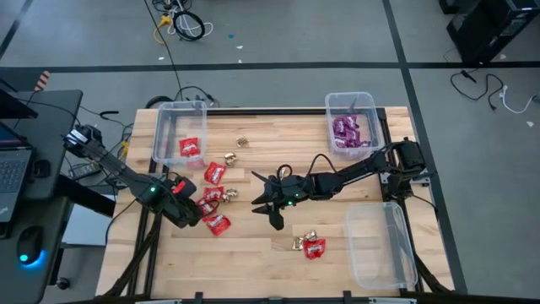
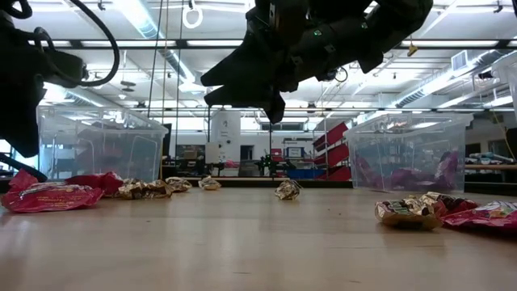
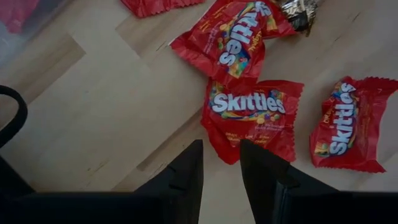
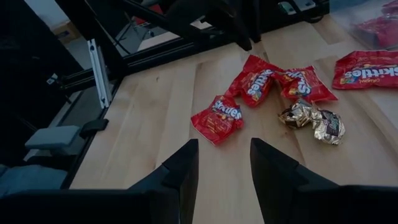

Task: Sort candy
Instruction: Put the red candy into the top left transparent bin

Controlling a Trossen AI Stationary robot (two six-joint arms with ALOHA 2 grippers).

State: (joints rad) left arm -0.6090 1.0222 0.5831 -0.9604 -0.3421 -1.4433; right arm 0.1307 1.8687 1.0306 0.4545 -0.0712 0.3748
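Red candy packets lie flat on the wooden table in a loose group (image 1: 213,196); four of them show in the left wrist view (image 3: 254,112). Gold foil pieces lie among them (image 4: 311,121), at the far side (image 1: 242,142) and near the front (image 1: 302,241) beside one more red packet (image 1: 315,248). My left gripper (image 3: 221,177) hangs open just above the table at the group's left, pointing steeply down, a packet's corner (image 3: 229,155) just ahead of its fingertips. My right gripper (image 4: 222,168) stands open above the table's middle, facing the group, with nothing between its fingers.
A clear bin at the far left (image 1: 177,114) holds a red packet (image 1: 191,149). A clear bin at the far right (image 1: 371,105) holds purple packets (image 1: 346,131). A third clear bin (image 1: 396,253) stands at the near right. Bare wood lies along the near edge (image 1: 245,262).
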